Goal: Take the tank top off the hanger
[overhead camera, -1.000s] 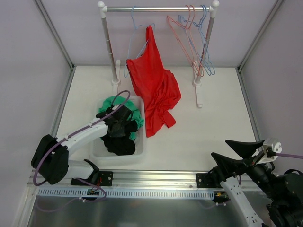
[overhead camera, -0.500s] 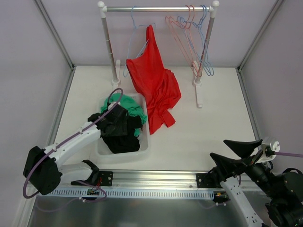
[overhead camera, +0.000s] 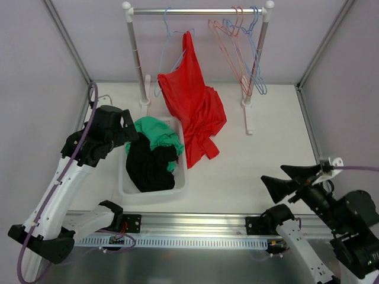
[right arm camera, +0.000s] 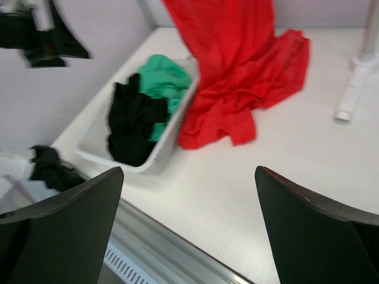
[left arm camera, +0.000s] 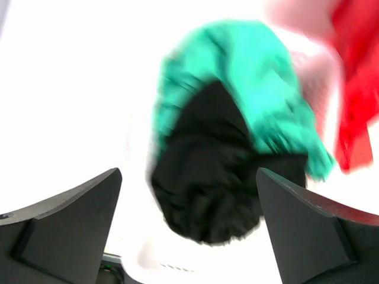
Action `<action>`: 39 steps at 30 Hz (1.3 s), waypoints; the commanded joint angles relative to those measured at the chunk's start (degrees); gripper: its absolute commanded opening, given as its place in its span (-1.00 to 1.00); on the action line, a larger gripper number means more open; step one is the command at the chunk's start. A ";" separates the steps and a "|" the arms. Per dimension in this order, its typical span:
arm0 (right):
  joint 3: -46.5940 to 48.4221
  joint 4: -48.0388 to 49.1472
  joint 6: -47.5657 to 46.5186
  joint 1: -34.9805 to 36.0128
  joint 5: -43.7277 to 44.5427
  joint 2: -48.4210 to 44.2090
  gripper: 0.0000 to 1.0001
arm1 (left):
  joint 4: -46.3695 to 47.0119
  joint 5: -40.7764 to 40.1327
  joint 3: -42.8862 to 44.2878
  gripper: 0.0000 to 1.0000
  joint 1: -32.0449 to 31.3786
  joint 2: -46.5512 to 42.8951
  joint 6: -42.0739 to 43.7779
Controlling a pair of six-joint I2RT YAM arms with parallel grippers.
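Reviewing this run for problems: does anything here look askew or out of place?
The red tank top hangs lopsided off the blue hanger, its lower half slumped in a heap on the table beside the white basket.

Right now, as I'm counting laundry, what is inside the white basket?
A black garment at the near end, lying partly over a green garment at the far end. The floor of the white basket, and anything beneath the clothes, is covered.

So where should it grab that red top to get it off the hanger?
Probably the narrow strap end at the top of the red tank top, just below where it hangs on the light blue hanger. Come from the front, the robot's side. The lower fabric lies slack on the table, so pulling there would likely just drag the hanger.
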 commanded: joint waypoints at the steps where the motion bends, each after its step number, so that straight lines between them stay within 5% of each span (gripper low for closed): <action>1: 2.83 -3.77 -5.48 -0.29 13.69 11.01 0.99 | -3.12 -0.79 4.01 0.97 8.06 -0.87 4.29; 5: 3.36 -7.91 -11.13 -0.29 31.65 17.81 0.99 | -0.31 12.54 3.23 0.97 26.82 -5.96 10.87; 8: 4.06 -8.09 -11.93 -0.29 36.77 17.47 0.99 | -0.21 14.87 0.08 0.98 31.62 -11.41 14.32; 24: 2.75 -11.79 -11.40 -0.29 35.90 9.13 0.99 | 6.99 21.89 -16.19 0.97 31.55 -38.21 14.50; 39: -1.29 -7.48 -12.11 -0.20 35.73 9.47 0.99 | 14.10 20.30 -25.51 0.97 31.46 -46.04 14.94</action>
